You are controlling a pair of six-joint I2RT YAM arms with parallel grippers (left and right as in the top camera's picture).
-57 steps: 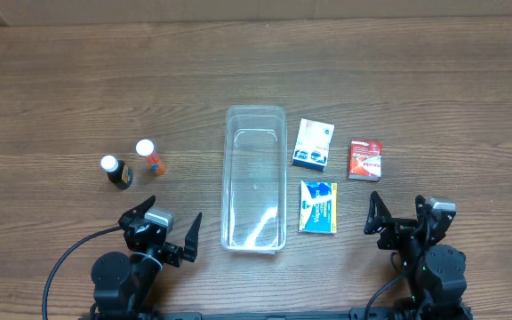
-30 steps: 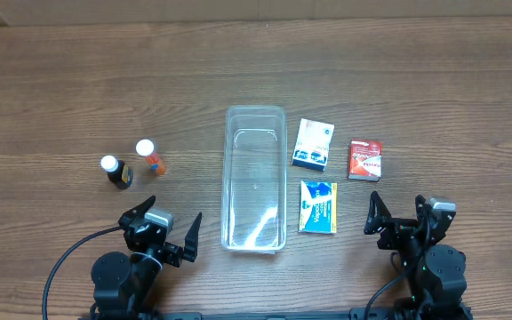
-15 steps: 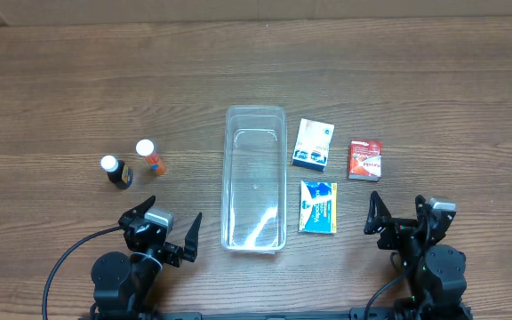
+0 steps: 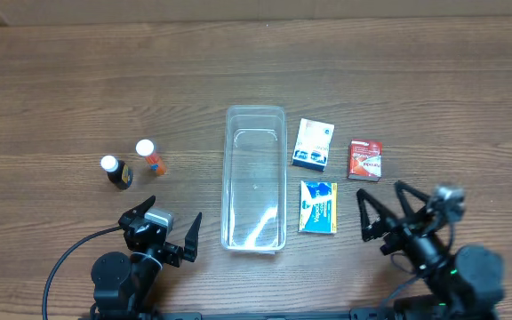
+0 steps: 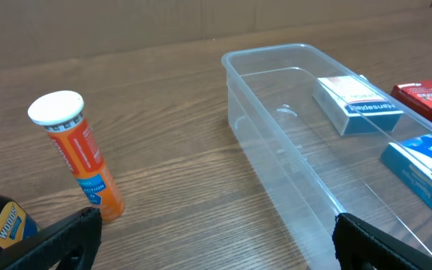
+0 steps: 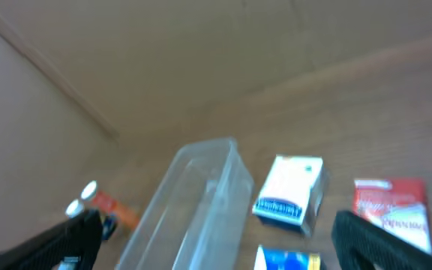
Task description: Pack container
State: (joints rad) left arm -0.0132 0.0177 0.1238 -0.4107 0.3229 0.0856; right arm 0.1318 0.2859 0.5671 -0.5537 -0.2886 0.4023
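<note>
The clear plastic container (image 4: pixel 255 178) lies empty lengthwise at the table's middle; it also shows in the left wrist view (image 5: pixel 313 157) and the right wrist view (image 6: pixel 193 202). Left of it stand an orange bottle (image 4: pixel 149 156) and a dark bottle (image 4: pixel 116 172). Right of it lie a white-and-blue box (image 4: pixel 313 144), a red box (image 4: pixel 364 159) and a blue-and-yellow box (image 4: pixel 317 206). My left gripper (image 4: pixel 165 233) is open and empty near the front edge. My right gripper (image 4: pixel 385 213) is open, empty, raised near the blue-and-yellow box.
Bare wood table surface (image 4: pixel 256 71) stretches behind the objects. A cardboard wall (image 6: pixel 126 52) stands at the table's far side. A black cable (image 4: pixel 69 258) loops by the left arm base.
My right arm has lifted and shifted forward and left, toward the boxes; its wrist view is blurred. The left arm and all objects have not moved.
</note>
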